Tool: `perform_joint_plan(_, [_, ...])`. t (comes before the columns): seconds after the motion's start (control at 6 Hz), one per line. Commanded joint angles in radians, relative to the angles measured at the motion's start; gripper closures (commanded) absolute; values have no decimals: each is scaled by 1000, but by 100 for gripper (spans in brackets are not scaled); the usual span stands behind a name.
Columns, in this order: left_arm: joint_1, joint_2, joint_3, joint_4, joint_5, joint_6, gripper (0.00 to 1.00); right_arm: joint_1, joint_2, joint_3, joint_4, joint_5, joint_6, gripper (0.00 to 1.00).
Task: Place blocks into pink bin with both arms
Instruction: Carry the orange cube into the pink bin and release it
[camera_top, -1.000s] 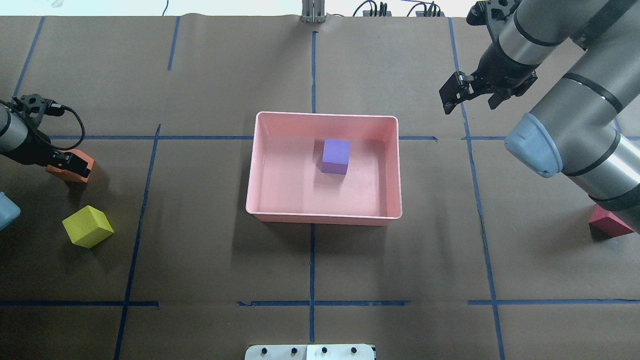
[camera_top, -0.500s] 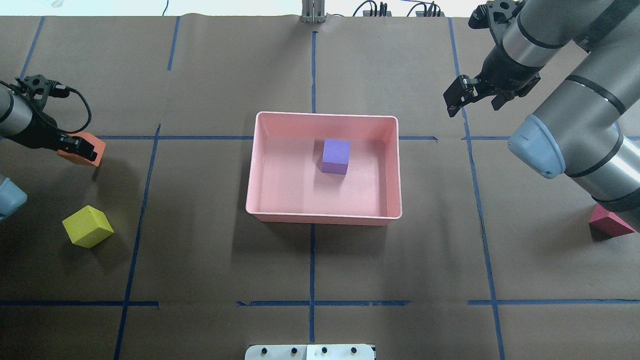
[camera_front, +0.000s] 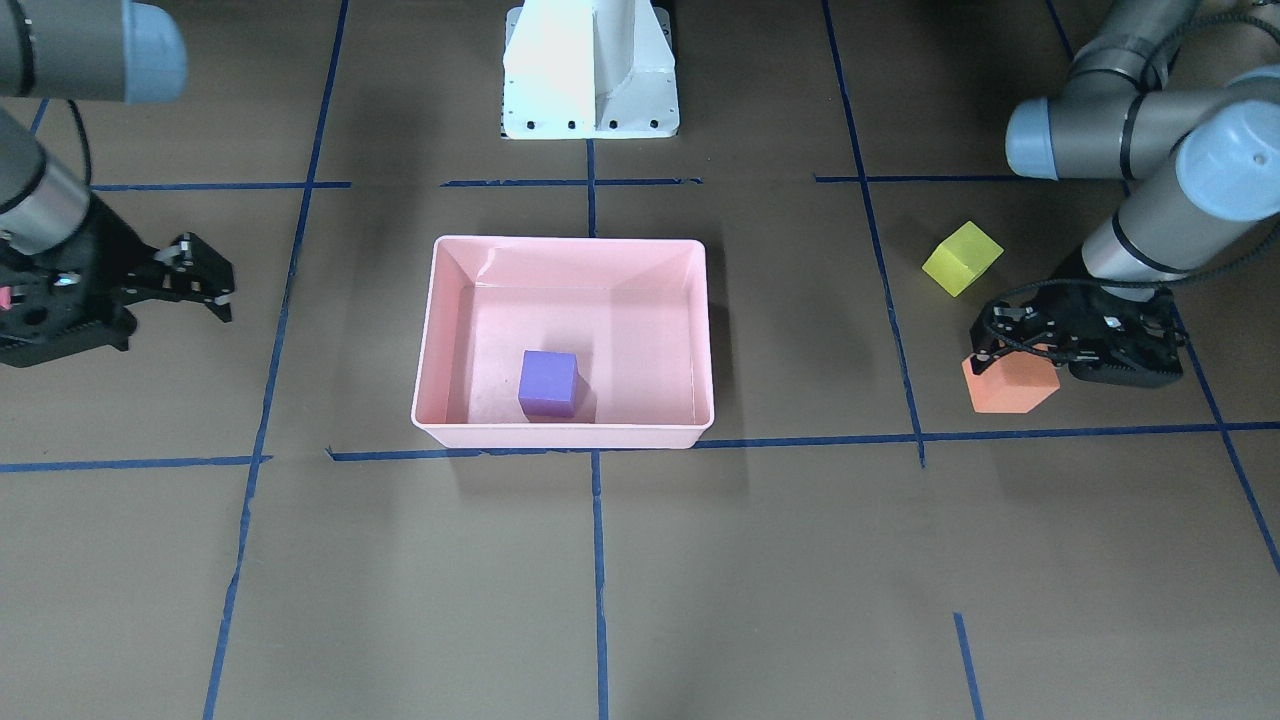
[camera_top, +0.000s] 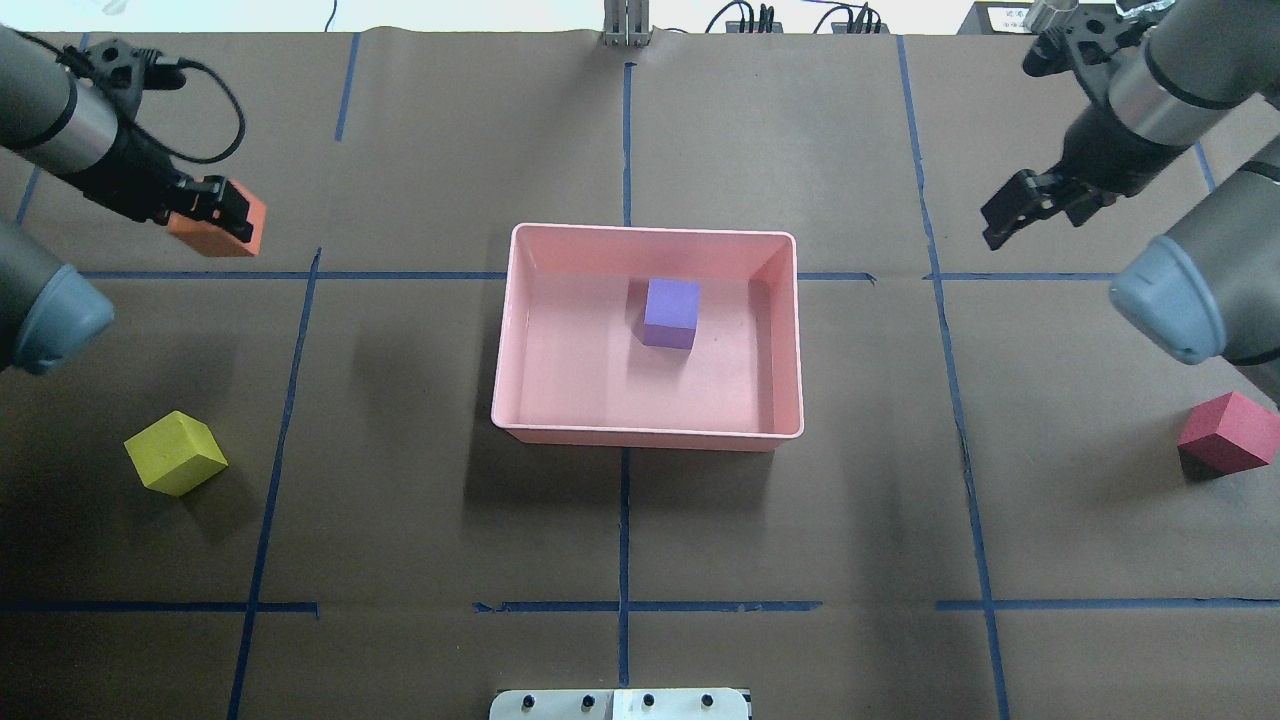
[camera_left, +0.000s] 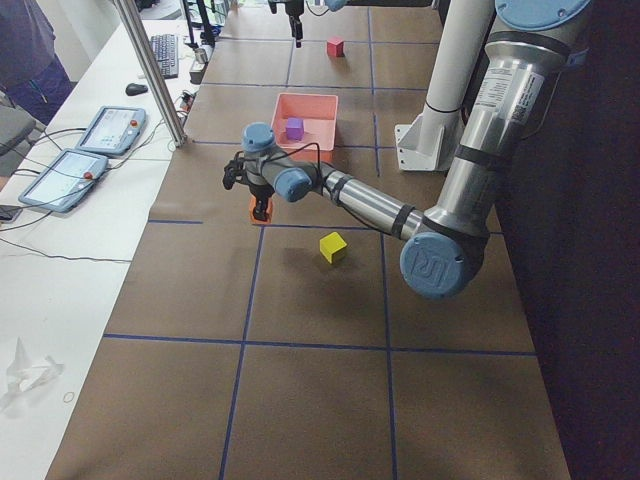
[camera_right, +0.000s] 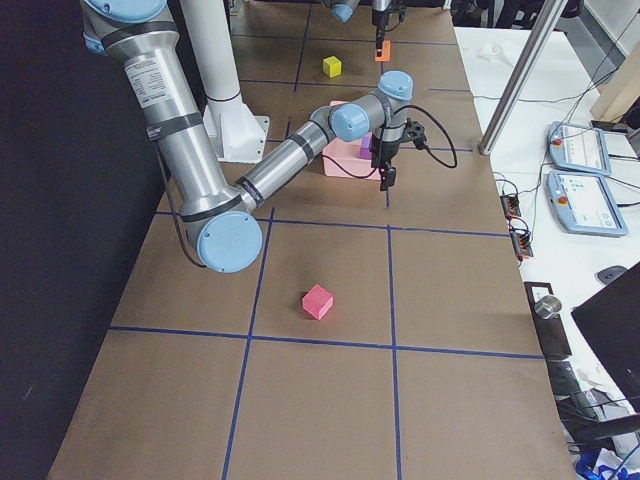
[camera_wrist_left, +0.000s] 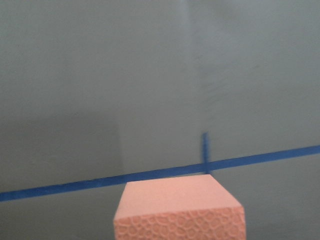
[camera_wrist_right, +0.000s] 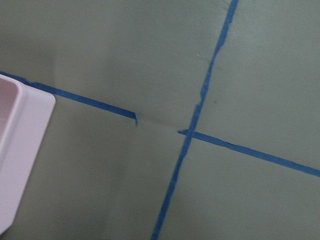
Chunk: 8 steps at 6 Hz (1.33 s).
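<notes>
L end effector (camera_top: 218, 208) pinches the orange block (camera_top: 212, 230) and holds it above the bench (camera_top: 420, 560), toward the far-left corner. R end effector (camera_top: 1030, 215) is spread apart w/ nothing in it, over the bench toward the far-right corner. Mid-bench sits the pink bin (camera_top: 650, 433). Inside it, the purple block (camera_top: 670, 312) rests flat on the floor, nearer the far wall than the near one, touching no wall. By the left edge lies the yellow block (camera_top: 176, 453), on the bench, closer to the robot's side than the orange block and well apart from it. By the right edge, also on the bench, lies the red block (camera_top: 1228, 432).
</notes>
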Motion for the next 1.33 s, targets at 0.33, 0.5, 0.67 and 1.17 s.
perform_joint_plan(0.33, [252, -329, -74, 241, 120, -349, 52, 234, -333, 47, 2, 56, -540, 0])
perform_joint_plan(0.5, [384, -419, -22, 248, 240, -447, 31, 254, -378, 46, 28, 56, -581, 1])
perform_joint_plan(0.67, [400, -424, -15, 248, 264, -455, 0, 256, -446, 8, 177, 56, -580, 1])
perform_joint_plan(1.17, [402, -420, -18, 246, 271, -452, 0, 253, -554, -176, 665, 62, -624, 1])
